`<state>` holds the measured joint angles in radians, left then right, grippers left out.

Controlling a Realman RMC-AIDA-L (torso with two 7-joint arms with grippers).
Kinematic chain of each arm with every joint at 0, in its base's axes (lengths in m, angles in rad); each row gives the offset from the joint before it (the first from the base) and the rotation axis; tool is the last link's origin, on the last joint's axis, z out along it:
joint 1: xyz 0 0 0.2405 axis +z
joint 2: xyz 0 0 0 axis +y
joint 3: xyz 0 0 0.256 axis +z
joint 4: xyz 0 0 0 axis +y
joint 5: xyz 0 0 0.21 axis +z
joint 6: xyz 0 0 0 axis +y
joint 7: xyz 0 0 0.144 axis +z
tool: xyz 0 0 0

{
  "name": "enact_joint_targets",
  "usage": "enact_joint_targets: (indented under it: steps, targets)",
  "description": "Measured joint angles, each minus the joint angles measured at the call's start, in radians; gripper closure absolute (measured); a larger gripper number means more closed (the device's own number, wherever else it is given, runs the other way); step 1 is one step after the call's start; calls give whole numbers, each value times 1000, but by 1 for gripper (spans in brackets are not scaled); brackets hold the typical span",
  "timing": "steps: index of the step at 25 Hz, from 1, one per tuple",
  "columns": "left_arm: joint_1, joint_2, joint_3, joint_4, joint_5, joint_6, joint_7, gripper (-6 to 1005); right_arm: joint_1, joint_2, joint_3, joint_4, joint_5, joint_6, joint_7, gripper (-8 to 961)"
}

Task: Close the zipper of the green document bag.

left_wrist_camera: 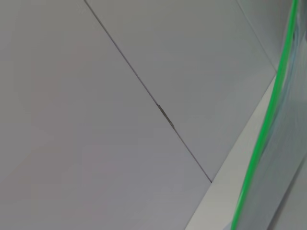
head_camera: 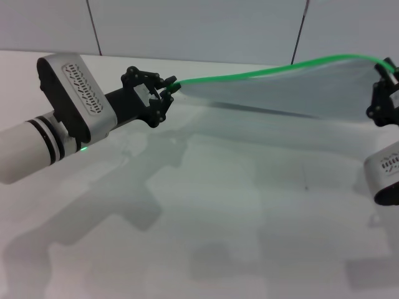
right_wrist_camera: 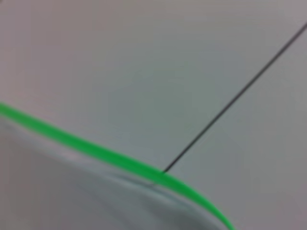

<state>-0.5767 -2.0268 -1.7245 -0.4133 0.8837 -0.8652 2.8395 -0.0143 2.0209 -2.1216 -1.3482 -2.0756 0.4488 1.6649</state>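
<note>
The green document bag (head_camera: 293, 90), a translucent pale pouch, hangs in the air above the table, stretched between both arms. Its zipper (head_camera: 249, 75) runs along the top edge as a bright green strip, bowing upward towards the right. My left gripper (head_camera: 168, 92) is shut on the strip's left end. At the picture's right edge my right gripper (head_camera: 383, 93) is shut on the bag's right end. I cannot make out the slider. The left wrist view shows the zipper (left_wrist_camera: 268, 115) and the bag (left_wrist_camera: 285, 163). The right wrist view shows the zipper (right_wrist_camera: 110, 155) above the bag (right_wrist_camera: 57, 191).
A white table (head_camera: 237, 205) lies under the bag, carrying the arms' shadows. Behind it stands a pale panelled wall (head_camera: 199, 25) with dark seams, close behind the bag.
</note>
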Motion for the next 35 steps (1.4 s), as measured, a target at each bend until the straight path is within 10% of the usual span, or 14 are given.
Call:
enact_joint_targets:
  steps: [9, 15, 25, 35]
  targets:
    - [-3, -6, 3, 0, -65, -3, -2, 880, 91, 5, -97, 139, 134, 300, 49, 883]
    - [1, -14, 13, 3, -198, -76, -10, 830, 200, 1, -171, 255, 312, 605, 242, 689]
    - [28, -25, 65, 64, -465, -247, -95, 490, 308, -17, -171, 443, 254, 519, 627, 466]
    - [69, -28, 320, 70, -881, -235, -9, 503, 453, 7, -263, 819, 83, 627, 1193, 433]
